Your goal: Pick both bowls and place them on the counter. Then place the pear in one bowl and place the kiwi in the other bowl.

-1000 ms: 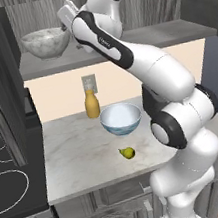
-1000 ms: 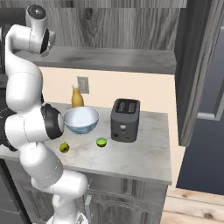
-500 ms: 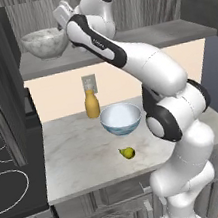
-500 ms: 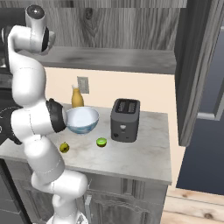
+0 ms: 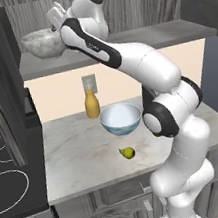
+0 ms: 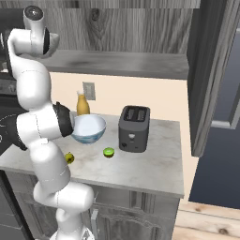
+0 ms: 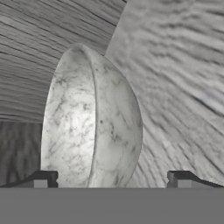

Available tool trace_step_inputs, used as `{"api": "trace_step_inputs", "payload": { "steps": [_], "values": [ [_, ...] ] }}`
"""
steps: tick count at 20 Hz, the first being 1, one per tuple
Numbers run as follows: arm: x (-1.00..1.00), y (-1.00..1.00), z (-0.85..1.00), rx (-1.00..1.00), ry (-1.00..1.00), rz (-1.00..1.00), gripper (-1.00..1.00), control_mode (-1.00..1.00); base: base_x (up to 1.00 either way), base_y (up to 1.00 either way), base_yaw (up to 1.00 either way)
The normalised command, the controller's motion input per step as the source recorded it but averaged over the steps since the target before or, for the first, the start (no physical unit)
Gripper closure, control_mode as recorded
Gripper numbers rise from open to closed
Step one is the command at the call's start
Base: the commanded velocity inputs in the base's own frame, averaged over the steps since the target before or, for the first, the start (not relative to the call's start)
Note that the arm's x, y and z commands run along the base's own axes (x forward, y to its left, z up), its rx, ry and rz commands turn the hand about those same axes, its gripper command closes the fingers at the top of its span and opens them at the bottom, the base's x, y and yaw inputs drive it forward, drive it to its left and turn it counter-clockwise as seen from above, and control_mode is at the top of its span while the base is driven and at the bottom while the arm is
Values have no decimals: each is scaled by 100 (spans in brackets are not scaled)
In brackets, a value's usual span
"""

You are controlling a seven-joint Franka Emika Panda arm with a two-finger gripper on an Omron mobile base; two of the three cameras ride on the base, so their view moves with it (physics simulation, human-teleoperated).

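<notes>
Upper shelf: marbled bowl just in front of gripper. Counter, well below gripper: blue bowl, pear, kiwi, bottle, toaster.

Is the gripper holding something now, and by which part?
Nothing is held. The open gripper is just short of the marbled bowl's rim on the upper shelf.

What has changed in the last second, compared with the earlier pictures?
The gripper has moved closer to the marbled bowl on the upper shelf; its fingers stand open, not yet around the rim. The blue bowl, pear, kiwi, bottle and toaster stayed in place.
</notes>
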Motion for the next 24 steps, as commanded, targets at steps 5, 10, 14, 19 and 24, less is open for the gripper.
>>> {"api": "trace_step_inputs", "payload": {
  "steps": [5,10,14,19,24],
  "values": [
    [3,10,-12,0,0,-1,-100,-100,0,0,0],
    [0,0,-23,0,2,-5,-100,-100,0,0,0],
    [2,0,-20,0,3,-6,-100,-100,0,0,0],
    [9,0,-15,0,3,-4,-100,-100,0,0,0],
    [7,1,-11,0,2,-2,100,-100,0,0,0]
  ]
}}
